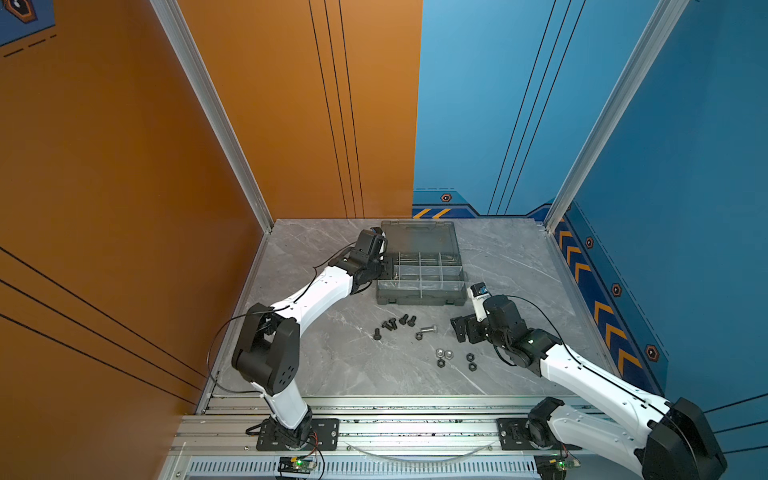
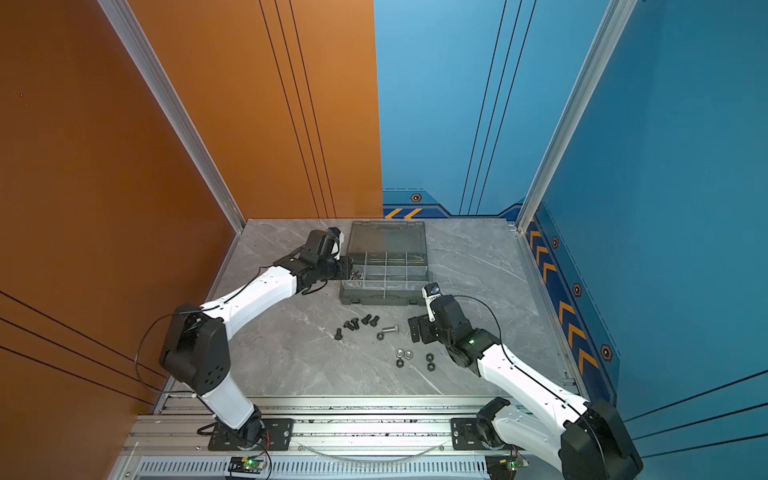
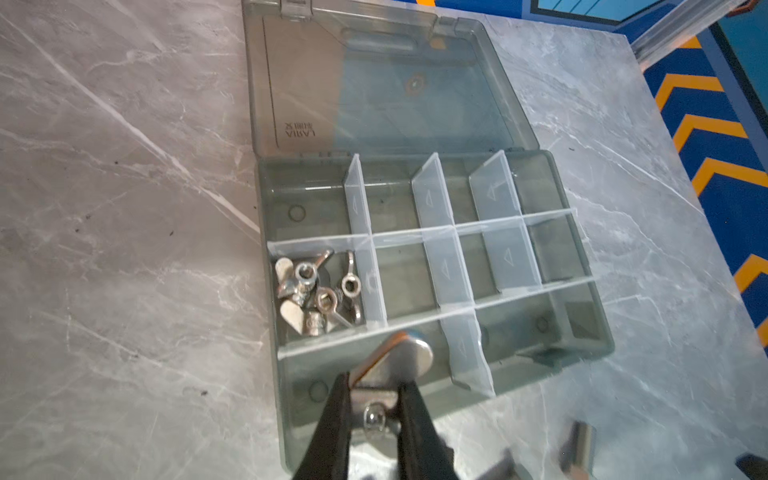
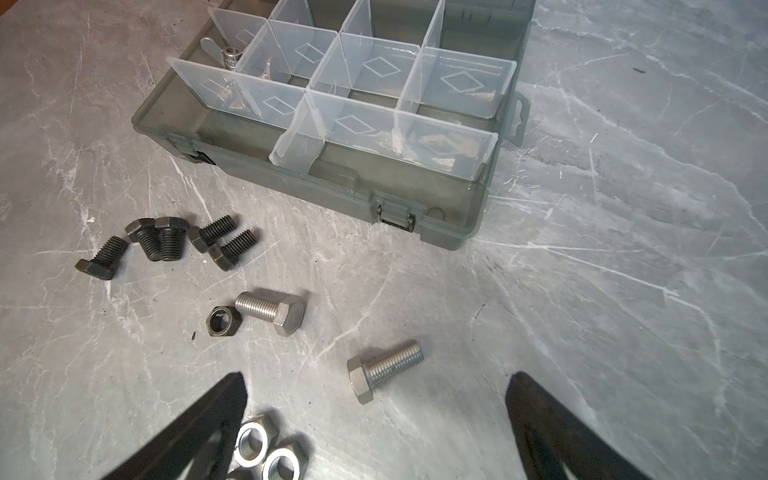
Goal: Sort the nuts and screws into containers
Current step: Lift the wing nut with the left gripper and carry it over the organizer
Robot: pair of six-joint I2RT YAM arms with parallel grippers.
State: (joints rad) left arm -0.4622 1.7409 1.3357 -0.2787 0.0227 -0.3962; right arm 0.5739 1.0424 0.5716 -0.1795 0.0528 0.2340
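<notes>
Silver wing nut [image 3: 390,361], pinched in the left gripper [image 3: 372,395] above the organiser case [image 3: 590,345], shows only in left wrist view. Right gripper [image 1: 462,330] gapes over a silver screw [image 4: 386,368] on the table [image 4: 623,249].

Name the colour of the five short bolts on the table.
The short bolts are black; the right wrist view shows them best.

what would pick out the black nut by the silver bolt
Find the dark grey plastic organiser case and look in front. The black hex nut sits at the threaded end of a silver hex-head bolt, away from the other black nuts.
</notes>
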